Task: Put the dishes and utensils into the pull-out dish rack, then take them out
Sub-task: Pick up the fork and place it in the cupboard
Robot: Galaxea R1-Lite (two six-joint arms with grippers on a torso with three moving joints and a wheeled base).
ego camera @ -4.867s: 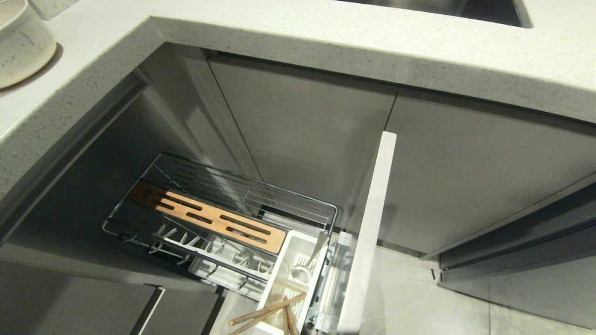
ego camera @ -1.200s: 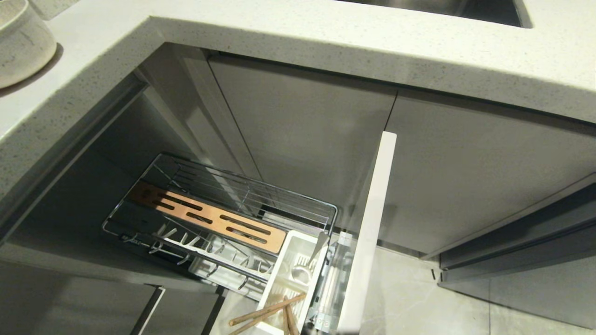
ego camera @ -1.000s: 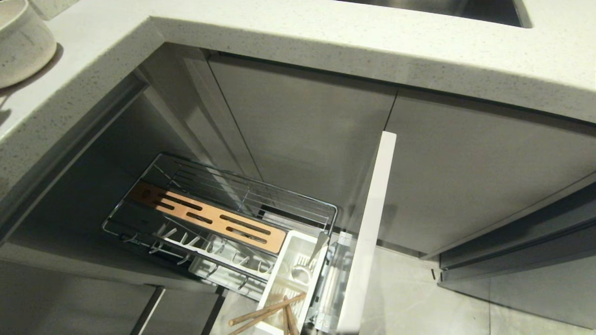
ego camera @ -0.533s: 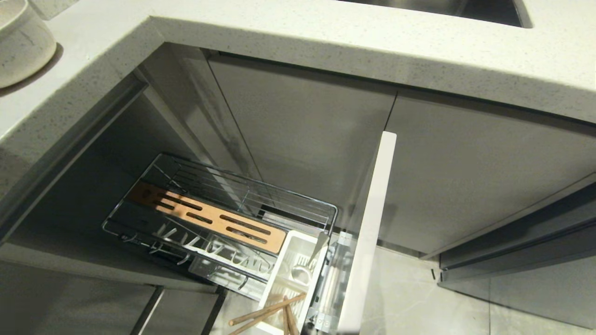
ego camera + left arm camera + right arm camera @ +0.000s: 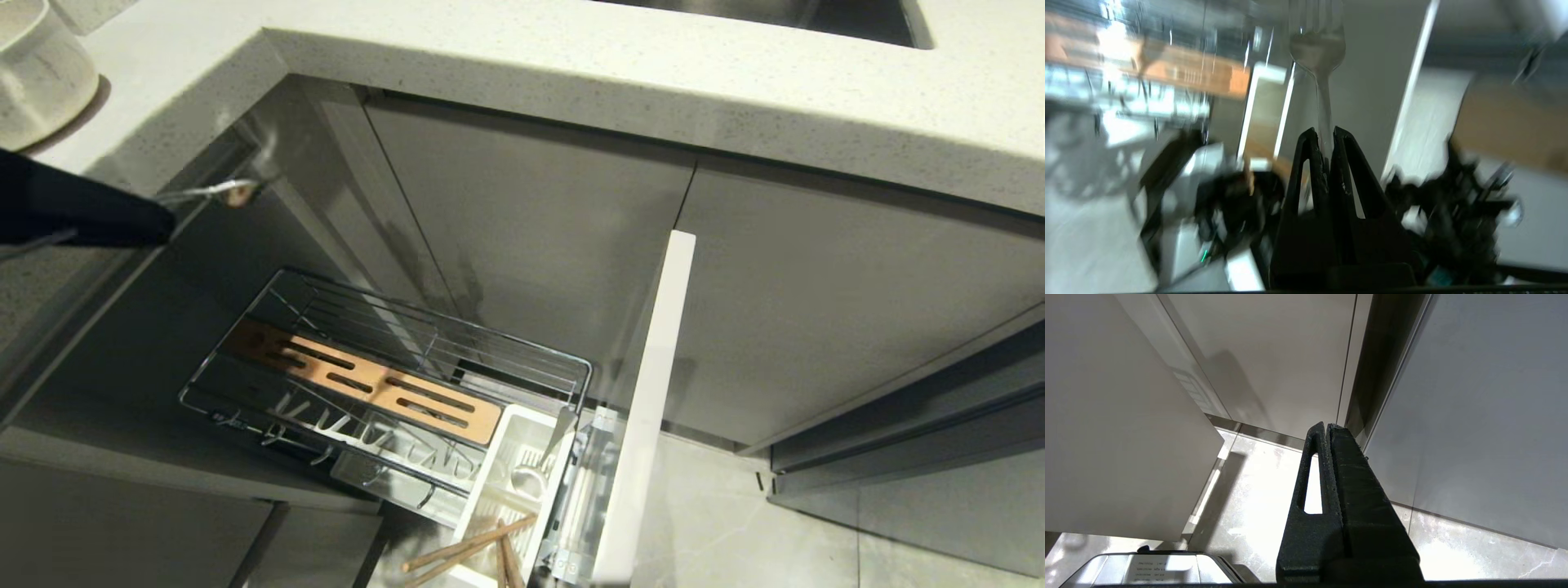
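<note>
Entering the head view from its left edge, the left hand [image 5: 167,204] is now hanging above the far end of the pull-out dish rack [image 5: 384,384]; half a second ago no arm was showing there at all. Its fingers are pinching the handle of a fork [image 5: 1318,53], whose tip is sticking out toward the cabinet front and catching the light. The wrist view is streaking with blur, with the fork's tines pointing past the rack's wooden strip [image 5: 367,380]. The rack itself is sitting where it was, pulled out behind its pale drawer front [image 5: 649,408]. The chopsticks [image 5: 469,551] are lying in the white caddy [image 5: 510,482] at the rack's near end, beside a silver utensil there, unchanged. The bowl [image 5: 37,77] is standing on the desk [image 5: 571,73], well beyond the rack. The right hand [image 5: 1327,428] is hanging closed and empty over the floor.
</note>
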